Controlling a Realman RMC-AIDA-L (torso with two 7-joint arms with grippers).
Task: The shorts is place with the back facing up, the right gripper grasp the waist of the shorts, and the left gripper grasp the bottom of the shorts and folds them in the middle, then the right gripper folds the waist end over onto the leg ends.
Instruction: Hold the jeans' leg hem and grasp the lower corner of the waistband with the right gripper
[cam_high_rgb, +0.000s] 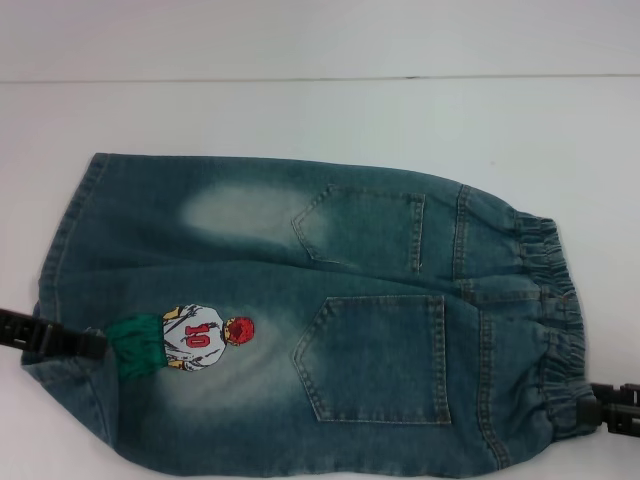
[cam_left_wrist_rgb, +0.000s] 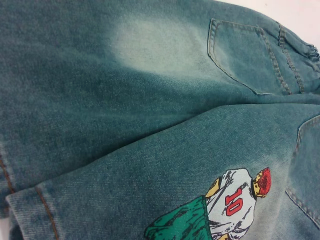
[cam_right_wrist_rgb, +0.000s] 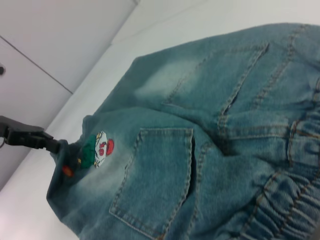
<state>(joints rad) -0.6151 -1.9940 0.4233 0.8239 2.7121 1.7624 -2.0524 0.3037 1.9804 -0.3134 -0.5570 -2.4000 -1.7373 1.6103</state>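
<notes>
Blue denim shorts (cam_high_rgb: 300, 300) lie back side up on the white table, both back pockets showing. The elastic waist (cam_high_rgb: 555, 300) is at the right and the leg ends at the left. A printed figure with the number 10 (cam_high_rgb: 195, 338) sits on the near leg. My left gripper (cam_high_rgb: 85, 343) is shut on the near leg's hem, and the right wrist view shows this left gripper (cam_right_wrist_rgb: 55, 145) holding that corner raised. My right gripper (cam_high_rgb: 598, 410) is shut on the near end of the waistband. Denim (cam_left_wrist_rgb: 125, 125) fills the left wrist view.
The white table (cam_high_rgb: 300, 110) stretches behind the shorts to a seam line at the back. A white wall panel (cam_right_wrist_rgb: 60, 30) shows in the right wrist view.
</notes>
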